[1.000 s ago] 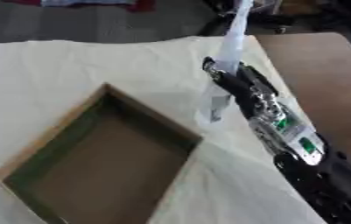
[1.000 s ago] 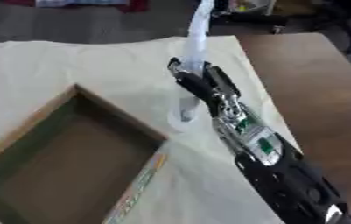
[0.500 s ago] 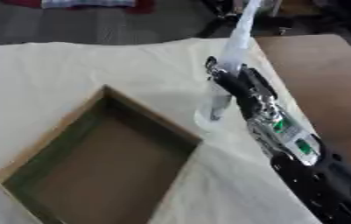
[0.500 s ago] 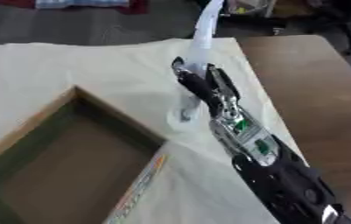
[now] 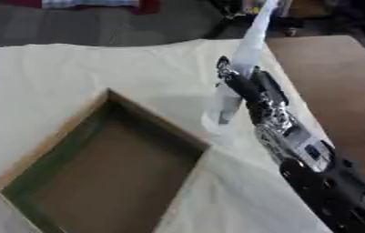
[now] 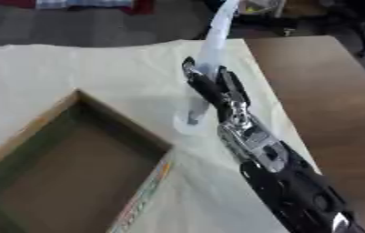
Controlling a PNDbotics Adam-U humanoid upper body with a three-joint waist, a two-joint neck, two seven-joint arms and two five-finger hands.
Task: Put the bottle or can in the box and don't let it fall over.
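Note:
A pale see-through bottle point(image 5: 220, 111) stands upright on the cream cloth, just past the far right corner of the open cardboard box point(image 5: 158, 122). My right hand point(image 5: 247, 87) comes in from the lower right and is curled round the bottle's upper part, one fingertip showing on its left side and the others on its right. The bottle's base touches the cloth. A long white strip point(image 5: 253, 32) rises from behind the hand to the top edge. The box is brown with greenish inner walls and nothing inside it. The left hand shows in neither view.
The cream cloth point(image 5: 73, 73) covers most of the table; bare brown tabletop point(image 5: 337, 77) lies to the right of my arm. Dark floor and clutter run along the far edge.

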